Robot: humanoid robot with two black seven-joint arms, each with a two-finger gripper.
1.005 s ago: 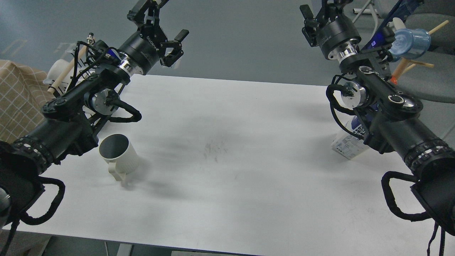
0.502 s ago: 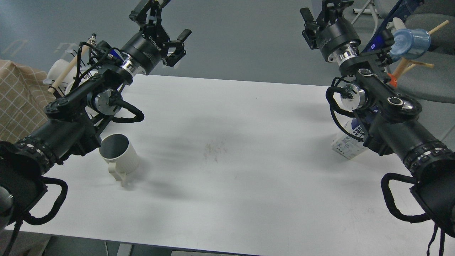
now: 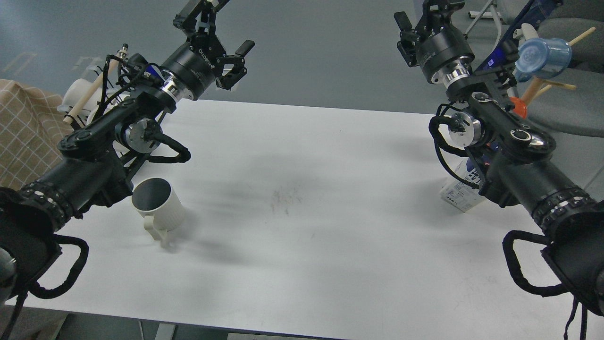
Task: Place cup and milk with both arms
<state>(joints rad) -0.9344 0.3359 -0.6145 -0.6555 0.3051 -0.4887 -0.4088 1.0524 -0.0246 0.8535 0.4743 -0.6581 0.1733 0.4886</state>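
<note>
The cup [image 3: 159, 206], an off-white ribbed mug with a dark inside, stands upright on the white table [image 3: 302, 189] at the left, its handle toward the front edge. My left gripper [image 3: 221, 29] is open and empty, raised high beyond the table's far edge, well away from the cup; my left forearm passes just behind the cup. The milk [image 3: 460, 191] stands at the right; only its white lower body and a bit of blue show behind my right arm. My right gripper [image 3: 423, 14] is open and empty, high above the far right, partly cut off by the top edge.
A wooden rack at the far right holds a blue mug [image 3: 540, 55] and something orange [image 3: 519, 107]. A white cup [image 3: 78, 94] hangs on a rack at the far left, beside a checkered cloth [image 3: 23, 132]. A grey chair [image 3: 571, 108] stands right of the table.
Both raised grippers have shifted slightly, the right one a little to the left. The cup and the milk have not moved.
</note>
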